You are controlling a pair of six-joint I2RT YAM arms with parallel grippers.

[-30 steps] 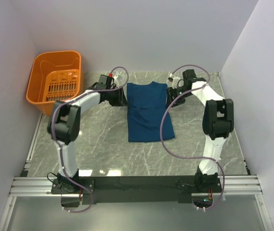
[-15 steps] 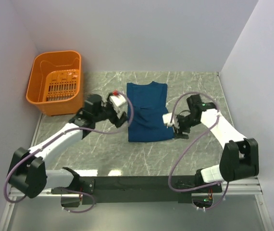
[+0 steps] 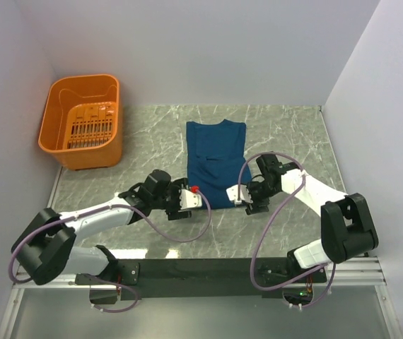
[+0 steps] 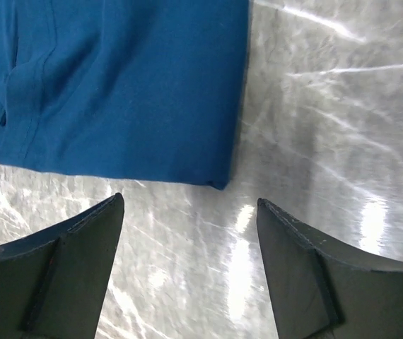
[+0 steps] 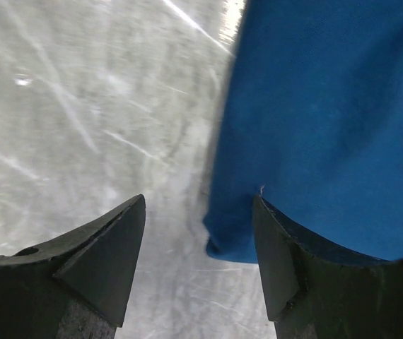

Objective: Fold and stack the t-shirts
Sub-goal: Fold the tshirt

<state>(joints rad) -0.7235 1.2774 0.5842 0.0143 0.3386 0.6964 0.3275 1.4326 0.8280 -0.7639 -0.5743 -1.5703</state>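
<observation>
Shirt (image 3: 215, 164): blue, folded into a long strip, laid flat.
Left gripper (image 4: 191, 205): jaws parted, just off hem corner.
Right gripper (image 5: 200, 201): jaws parted, hem corner between.

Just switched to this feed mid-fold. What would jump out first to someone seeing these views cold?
The blue t-shirt, folded into a long strip, lies in the middle of the marble table. Both arms reach to its near edge: the left gripper is open before the near left corner, and the right gripper is open at the near right corner. An orange basket stands at the far left.
</observation>
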